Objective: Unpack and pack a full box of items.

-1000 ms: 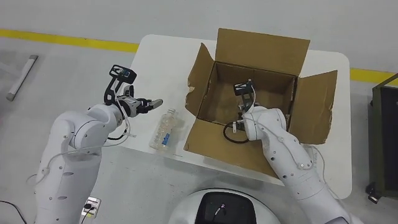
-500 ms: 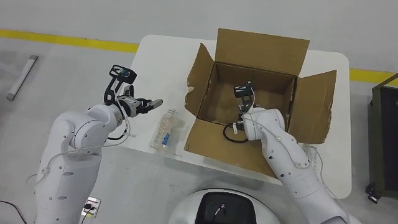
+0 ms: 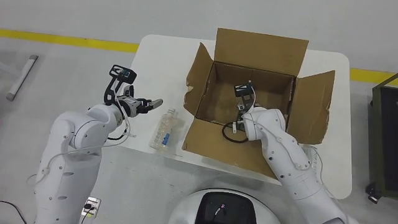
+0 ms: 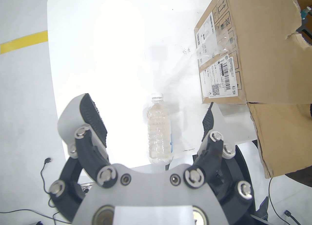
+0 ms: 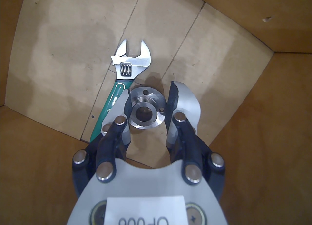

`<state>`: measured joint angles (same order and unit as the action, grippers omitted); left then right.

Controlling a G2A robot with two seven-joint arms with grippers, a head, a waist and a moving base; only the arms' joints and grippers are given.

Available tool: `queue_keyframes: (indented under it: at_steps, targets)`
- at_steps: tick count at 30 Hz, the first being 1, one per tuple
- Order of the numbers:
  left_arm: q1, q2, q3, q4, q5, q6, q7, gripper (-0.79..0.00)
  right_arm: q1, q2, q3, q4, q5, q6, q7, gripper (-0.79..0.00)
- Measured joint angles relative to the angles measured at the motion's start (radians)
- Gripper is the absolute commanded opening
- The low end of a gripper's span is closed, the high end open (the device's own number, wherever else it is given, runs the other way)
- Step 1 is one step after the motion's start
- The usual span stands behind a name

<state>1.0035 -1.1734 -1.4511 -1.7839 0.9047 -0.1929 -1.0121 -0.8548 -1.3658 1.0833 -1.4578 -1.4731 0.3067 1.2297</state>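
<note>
White surface (image 3: 161,56) holds a big brown box (image 3: 261,46) on its right part, with its flaps open. Down inside the box is a shiny metal ring (image 5: 145,111). The right gripper (image 5: 151,89) has its fingers part open at the ring's two sides. A wrench (image 5: 129,65) with a green handle lies on the box floor, just beside the ring. Left of the box, a clear bottle (image 3: 165,129) lies on its side by the near edge. The left gripper (image 4: 148,103) hangs just left of the bottle, fingers wide apart, holding nothing.
</note>
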Motion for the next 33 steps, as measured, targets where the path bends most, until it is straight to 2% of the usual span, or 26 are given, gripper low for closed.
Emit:
queue_keyframes:
  at_steps: [9, 18, 20, 21, 22, 23, 33]
  targets:
    - [0.0, 0.0, 0.0, 0.0, 0.0, 0.0, 0.0, 0.0, -0.02, -0.005, 0.015, -0.021, -0.012, -0.013, 0.003, -0.446]
    - [0.0, 0.0, 0.0, 0.0, 0.0, 0.0, 0.0, 0.0, -0.017, -0.017, 0.01, 0.02, -0.017, -0.019, -0.008, -0.474]
    - [0.0, 0.0, 0.0, 0.0, 0.0, 0.0, 0.0, 0.0, -0.018, -0.019, 0.01, 0.023, -0.019, -0.019, -0.007, -0.536]
    - [0.0, 0.0, 0.0, 0.0, 0.0, 0.0, 0.0, 0.0, -0.019, -0.02, 0.01, 0.023, -0.019, -0.019, -0.007, -0.597]
    - [0.0, 0.0, 0.0, 0.0, 0.0, 0.0, 0.0, 0.0, -0.019, -0.021, 0.011, 0.024, -0.021, -0.02, -0.006, -0.733]
    - [0.0, 0.0, 0.0, 0.0, 0.0, 0.0, 0.0, 0.0, -0.02, -0.021, 0.012, 0.025, -0.023, -0.02, -0.006, -0.785]
    - [0.0, 0.0, 0.0, 0.0, 0.0, 0.0, 0.0, 0.0, -0.058, -0.019, 0.072, -0.1, -0.048, -0.011, 0.003, -0.785]
